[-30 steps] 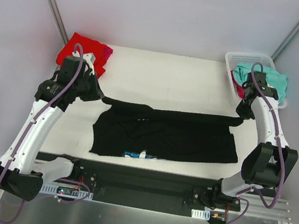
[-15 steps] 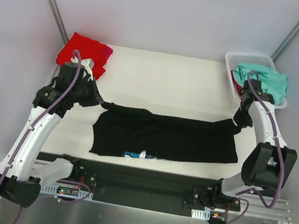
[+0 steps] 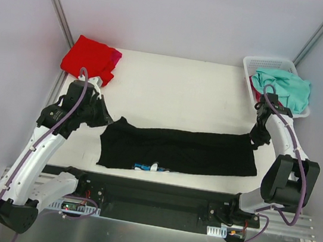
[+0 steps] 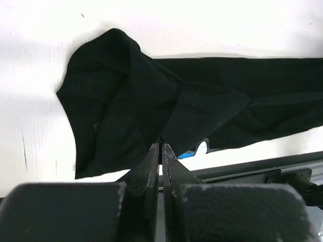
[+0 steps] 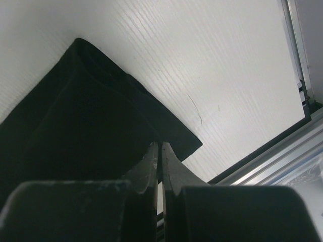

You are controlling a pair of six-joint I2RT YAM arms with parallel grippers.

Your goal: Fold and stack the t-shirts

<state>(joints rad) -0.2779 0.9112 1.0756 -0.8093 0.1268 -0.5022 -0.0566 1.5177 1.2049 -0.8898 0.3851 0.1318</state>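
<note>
the black t-shirt (image 3: 178, 150) lies with its near part on the white worktop (image 3: 177, 93), its far edge held up off it. the left gripper (image 4: 161, 151) pinches its far left corner tight. the right gripper (image 5: 160, 148) pinches its far right corner tight. a red t-shirt (image 3: 89, 57) sits well behind its left end. a teal t-shirt (image 3: 287, 84) sits in the basket (image 3: 250, 64) behind its right end.

Left arm (image 3: 35, 154): white tubular links, black joint housings. Right arm (image 3: 286, 135): same white-and-black build. Purple cable (image 3: 85, 72) along each, looping free near wrist. Bulky black motor block (image 3: 8, 203) at each lower joint. Left gripper (image 4: 161, 159), right gripper (image 5: 160, 156): slim dark tapered fingers, pressed together; grainy matte-black bodies behind.
</note>
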